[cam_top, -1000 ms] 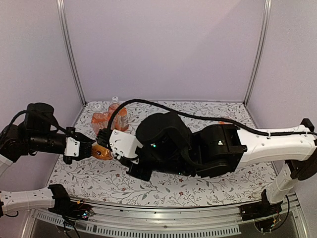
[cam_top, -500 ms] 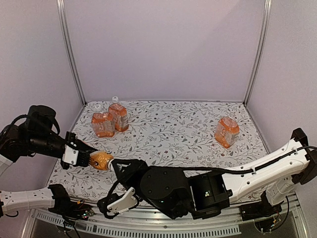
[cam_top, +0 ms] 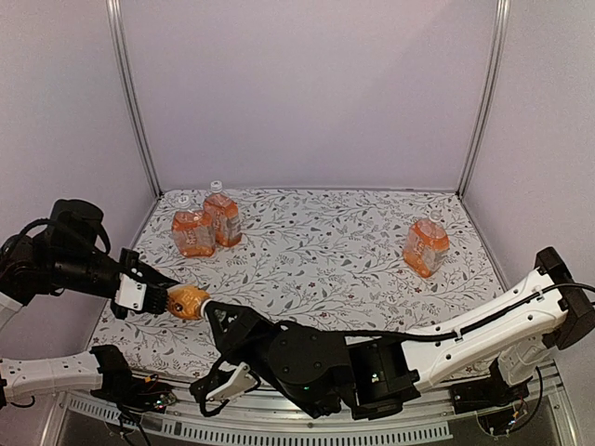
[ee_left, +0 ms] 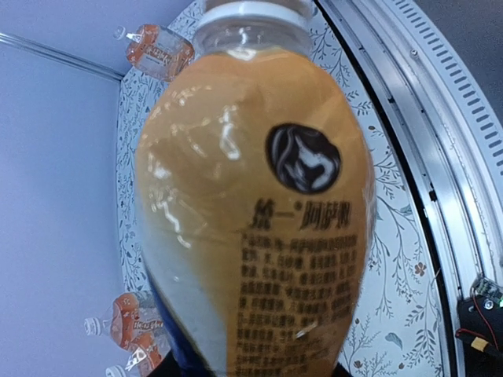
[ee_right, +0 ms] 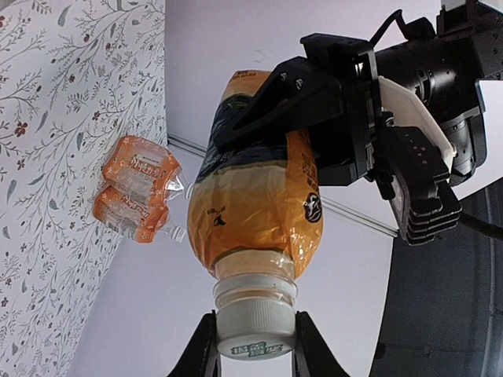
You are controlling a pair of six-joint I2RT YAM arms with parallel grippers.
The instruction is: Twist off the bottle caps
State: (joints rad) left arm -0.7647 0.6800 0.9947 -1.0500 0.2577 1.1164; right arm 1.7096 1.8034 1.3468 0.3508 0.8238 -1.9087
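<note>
My left gripper [cam_top: 173,299] is shut on the body of an orange drink bottle [cam_top: 189,300], holding it on its side above the table's left front. In the left wrist view the bottle [ee_left: 251,220] fills the frame, and the fingers are hidden behind it. The white bottle cap [ee_right: 255,326] points toward my right gripper [ee_right: 255,349], which is shut on it with a black finger [ee_right: 206,349] on each side. In the top view the right gripper [cam_top: 215,316] covers the cap. Two other capped bottles [cam_top: 193,232] [cam_top: 224,219] stand at the back left, and a third [cam_top: 427,247] at the right.
The right arm [cam_top: 335,372] lies across the near edge of the floral table [cam_top: 325,242], from the right base to the bottle. Frame posts [cam_top: 130,102] and grey walls close in the back and sides.
The right arm has swung down from over the middle of the table to the near edge, rolling its wrist at the cap. The bottle at the right came into view. The left gripper barely moved.
</note>
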